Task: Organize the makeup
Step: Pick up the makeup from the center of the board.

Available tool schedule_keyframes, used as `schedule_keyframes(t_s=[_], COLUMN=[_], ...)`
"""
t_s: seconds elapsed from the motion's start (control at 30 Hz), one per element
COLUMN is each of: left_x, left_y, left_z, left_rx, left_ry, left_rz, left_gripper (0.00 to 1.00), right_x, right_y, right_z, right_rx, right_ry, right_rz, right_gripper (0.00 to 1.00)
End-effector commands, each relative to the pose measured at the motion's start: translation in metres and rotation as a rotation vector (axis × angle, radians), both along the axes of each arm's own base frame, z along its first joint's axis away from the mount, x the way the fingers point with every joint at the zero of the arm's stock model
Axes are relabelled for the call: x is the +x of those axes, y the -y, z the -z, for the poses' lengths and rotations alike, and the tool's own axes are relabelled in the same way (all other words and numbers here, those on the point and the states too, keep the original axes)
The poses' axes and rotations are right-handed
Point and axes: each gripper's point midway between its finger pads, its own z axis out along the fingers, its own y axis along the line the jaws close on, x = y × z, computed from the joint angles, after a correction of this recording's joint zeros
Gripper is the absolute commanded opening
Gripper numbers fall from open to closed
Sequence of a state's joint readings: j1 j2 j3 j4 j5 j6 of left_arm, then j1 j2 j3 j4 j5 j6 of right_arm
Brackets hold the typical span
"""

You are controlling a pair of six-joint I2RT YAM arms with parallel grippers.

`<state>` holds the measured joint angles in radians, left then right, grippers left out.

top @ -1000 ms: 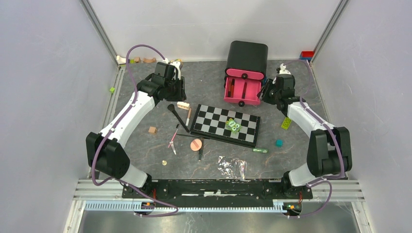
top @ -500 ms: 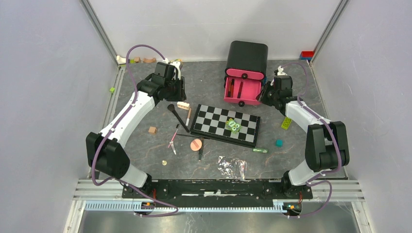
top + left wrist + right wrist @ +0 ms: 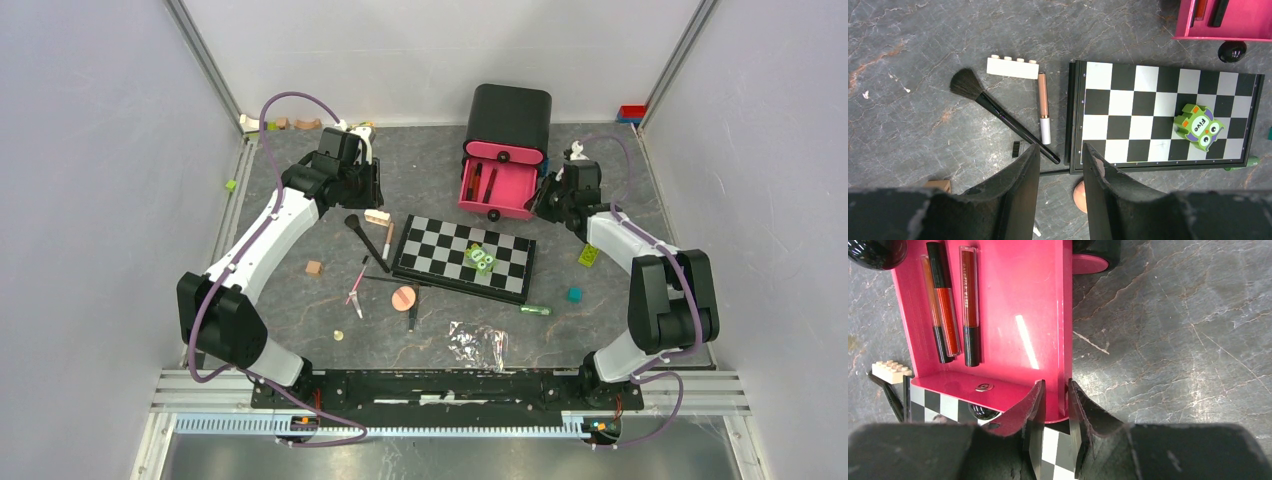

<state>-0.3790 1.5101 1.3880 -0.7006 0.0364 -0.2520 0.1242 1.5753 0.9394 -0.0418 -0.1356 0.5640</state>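
My left gripper [image 3: 368, 188] [image 3: 1060, 150] hangs open and empty above the table. Below it lie a black long-handled brush [image 3: 998, 112] [image 3: 367, 238] and a peach tube with a white cap [image 3: 1043, 107]. A round peach puff [image 3: 404, 297] [image 3: 1080, 195] and a thin pink pencil [image 3: 357, 283] lie nearer the front. A small green tube [image 3: 535, 310] rests by the board's front corner. My right gripper [image 3: 548, 198] [image 3: 1055, 390] straddles the right wall of the pink drawer [image 3: 1013, 300] [image 3: 497, 188] at its front corner. Its jaws are narrow with a slim gap on the left. Three lip tubes [image 3: 970, 305] lie in the drawer.
The drawer sticks out of a black organizer [image 3: 510, 118] at the back. A chequered board [image 3: 450, 250] [image 3: 1148, 95] with a green owl block [image 3: 481, 258] lies mid-table. A white brick [image 3: 1013, 66], wooden block [image 3: 315, 268], teal block [image 3: 574, 294], lime brick [image 3: 588, 254] and plastic wrapper [image 3: 477, 342] are scattered about.
My right gripper has moved left to the drawer's front right corner, and its jaws have narrowed around the wall. The left arm has not moved.
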Motion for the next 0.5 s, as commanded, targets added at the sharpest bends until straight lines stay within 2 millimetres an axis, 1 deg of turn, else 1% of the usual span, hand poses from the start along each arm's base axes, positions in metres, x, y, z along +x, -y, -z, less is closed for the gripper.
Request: schedule_keyframes(t_s=[0.0, 0.2, 0.3, 0.4, 0.47], left_x=[0.004, 0.004, 0.004, 0.004, 0.004], left_y=[0.004, 0.004, 0.003, 0.003, 0.002], left_z=[-0.019, -0.018, -0.018, -0.018, -0.019], left_rx=[-0.035, -0.034, -0.031, -0.029, -0.026], left_ry=[0.060, 0.058, 0.060, 0.061, 0.064], left_rz=[0.015, 0.015, 0.014, 0.013, 0.009], left_gripper=[0.44, 0.44, 0.44, 0.44, 0.45], right_x=[0.002, 0.005, 0.006, 0.002, -0.002], right_y=[-0.009, -0.002, 0.011, 0.022, 0.033], right_z=[-0.015, -0.022, -0.029, -0.042, -0.049], right_rx=[0.035, 0.000, -0.064, -0.121, -0.165], right_ry=[0.047, 0.066, 0.077, 0.103, 0.118], right_rz=[-0.019, -0.002, 0.035, 0.054, 0.091], right_gripper=[0.29, 0.30, 0.32, 0.36, 0.38])
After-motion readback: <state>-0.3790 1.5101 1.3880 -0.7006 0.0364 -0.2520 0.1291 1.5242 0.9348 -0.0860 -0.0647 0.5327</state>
